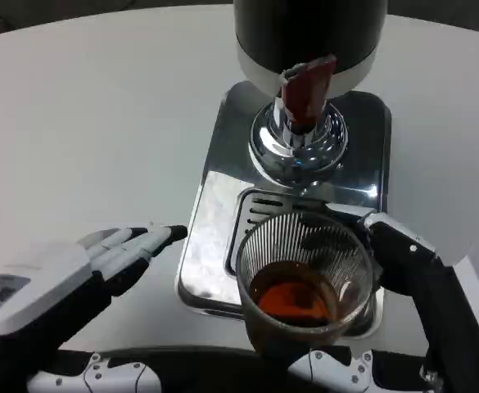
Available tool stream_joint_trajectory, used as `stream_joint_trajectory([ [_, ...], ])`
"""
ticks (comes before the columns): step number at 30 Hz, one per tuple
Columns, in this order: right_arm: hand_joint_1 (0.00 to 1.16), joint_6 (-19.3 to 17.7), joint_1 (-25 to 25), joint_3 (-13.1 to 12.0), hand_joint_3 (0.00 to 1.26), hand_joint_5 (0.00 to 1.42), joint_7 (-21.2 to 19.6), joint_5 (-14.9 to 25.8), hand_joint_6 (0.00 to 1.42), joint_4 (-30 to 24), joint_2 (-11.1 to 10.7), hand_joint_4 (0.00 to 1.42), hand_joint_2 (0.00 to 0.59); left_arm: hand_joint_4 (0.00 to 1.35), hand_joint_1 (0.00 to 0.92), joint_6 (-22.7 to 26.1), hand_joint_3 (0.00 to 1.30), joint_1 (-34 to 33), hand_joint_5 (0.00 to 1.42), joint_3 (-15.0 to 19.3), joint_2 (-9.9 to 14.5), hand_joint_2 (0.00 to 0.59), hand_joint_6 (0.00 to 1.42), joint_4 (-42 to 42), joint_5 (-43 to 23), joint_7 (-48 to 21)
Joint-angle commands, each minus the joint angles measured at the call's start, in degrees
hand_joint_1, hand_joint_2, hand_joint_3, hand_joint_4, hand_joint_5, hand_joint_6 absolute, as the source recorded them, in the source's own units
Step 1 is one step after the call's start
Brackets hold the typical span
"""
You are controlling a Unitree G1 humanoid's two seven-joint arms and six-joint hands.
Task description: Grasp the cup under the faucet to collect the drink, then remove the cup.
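Note:
A clear ribbed cup [306, 278] with amber drink in its bottom stands over the dispenser's drip grille, in front of the chrome faucet [298, 135] with its red lever [308, 84]. My right hand [403, 258] wraps around the cup's right side and grips it; part of the hand is hidden behind the cup. My left hand [100, 262] is held in the air above the white table to the left of the dispenser base, fingers straight and apart, holding nothing.
The shiny metal dispenser base [214, 205] and dark tank [309, 33] stand at centre and back. White table [92, 123] spreads to the left and behind.

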Motion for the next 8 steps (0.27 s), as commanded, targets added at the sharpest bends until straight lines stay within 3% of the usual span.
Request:
stream_joint_trajectory([
  [1, 0.86, -0.84, 0.16, 0.44, 0.9, 1.23, 0.03, 1.38, 1.02, -1.37, 0.38, 1.0, 0.169, 0.0, 0.0, -0.5, 0.0, 1.26, 0.0, 0.55, 0.49, 0.079, 0.0, -0.43, -0.17, -0.87],
  [8, 0.86, -0.89, 0.42, 0.41, 0.9, 1.24, 0.08, 1.33, 1.02, -1.58, 0.37, 1.01, 0.169, 0.0, 0.0, -0.43, 0.0, 1.07, 0.0, 0.29, 0.49, 0.079, 0.0, -0.33, -0.35, -0.95],
])
